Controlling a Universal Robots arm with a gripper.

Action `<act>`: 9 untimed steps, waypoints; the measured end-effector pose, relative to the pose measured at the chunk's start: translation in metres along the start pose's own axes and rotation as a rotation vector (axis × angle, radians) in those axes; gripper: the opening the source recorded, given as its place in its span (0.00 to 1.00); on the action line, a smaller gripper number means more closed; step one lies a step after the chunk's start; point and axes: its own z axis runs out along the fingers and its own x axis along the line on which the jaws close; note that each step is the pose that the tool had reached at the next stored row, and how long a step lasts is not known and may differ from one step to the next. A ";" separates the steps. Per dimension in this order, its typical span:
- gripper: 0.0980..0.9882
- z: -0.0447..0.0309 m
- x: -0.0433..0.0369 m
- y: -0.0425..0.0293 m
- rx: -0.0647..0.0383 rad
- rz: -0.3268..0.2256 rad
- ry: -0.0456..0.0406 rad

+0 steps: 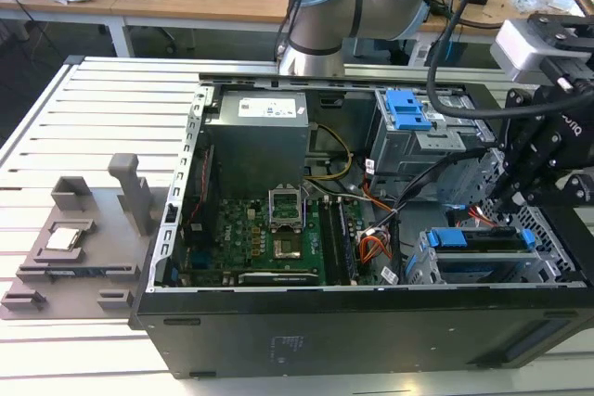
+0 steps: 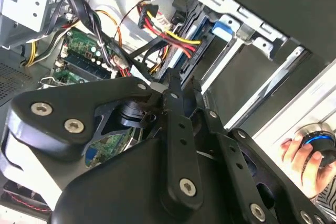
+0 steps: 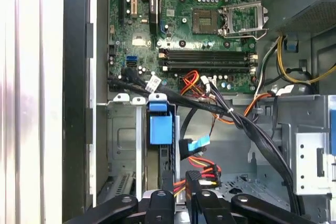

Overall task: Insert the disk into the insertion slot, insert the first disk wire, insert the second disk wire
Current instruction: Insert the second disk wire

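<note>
Lying flat at nine o'clock of the black case (image 1: 325, 331) in the exterior view, the green motherboard (image 1: 269, 229); at four o'clock the blue-framed disk (image 1: 464, 238) sits in the perforated silver insertion slot (image 1: 419, 264); just above hangs the black gripper (image 1: 506, 199), its grip partly open.

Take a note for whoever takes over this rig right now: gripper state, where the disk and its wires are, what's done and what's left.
Gripper: low inside the computer case at the disk's wire end, next to the power connector; partly open.
Disk: sitting in the insertion slot, blue carrier tab showing.
Wires: power connector with red and yellow leads, and data connector with a blue tab, both lie beside the disk's end; neither looks plugged in, though that isn't certain.
Done: disk inserted.
Left: both wires.
</note>
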 end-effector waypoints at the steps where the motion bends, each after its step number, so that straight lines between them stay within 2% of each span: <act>1: 0.16 0.0002 0.0001 0.0032 0.000 0.000 -0.0001; 3: 0.16 0.0003 0.0001 0.0083 0.000 0.000 0.0000; 9: 0.16 0.0007 0.0002 0.0163 0.000 0.000 0.0000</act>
